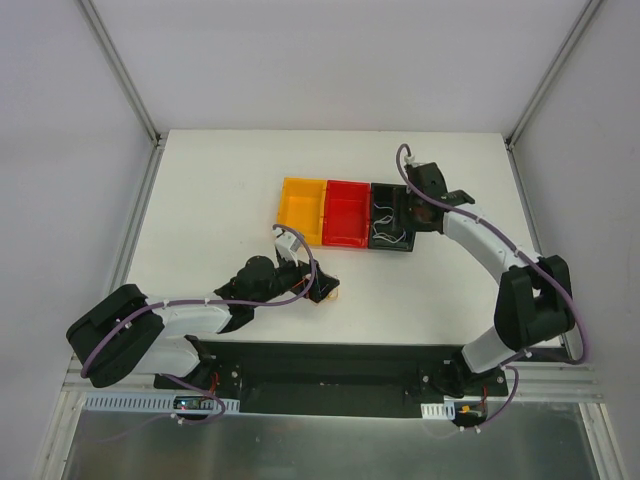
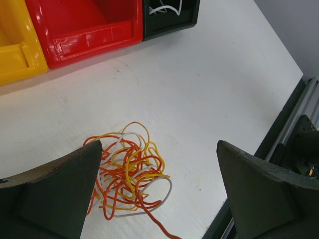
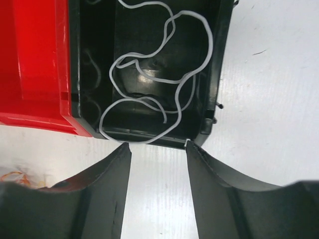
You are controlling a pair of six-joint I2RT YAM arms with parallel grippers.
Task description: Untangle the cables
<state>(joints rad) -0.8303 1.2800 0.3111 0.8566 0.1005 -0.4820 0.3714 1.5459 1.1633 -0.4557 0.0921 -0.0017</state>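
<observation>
Several cables (image 2: 128,169) in a roundish clump

Your left hand (image 1: 322,285) sits low over the desk (image 1: 220,200), orange cables (image 1: 335,293) peeking beside its tip | your right hand (image 1: 412,212) hangs at the black bin (image 1: 384,188), white cables (image 1: 388,234) inside | red bin (image 1: 347,213), yellow bin (image 1: 303,208) to that hand's left, in one row.

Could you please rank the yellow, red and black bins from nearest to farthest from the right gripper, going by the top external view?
1. The black bin, right end of the row, at the right gripper.
2. The red bin, middle of the row.
3. The yellow bin, left end.
</observation>
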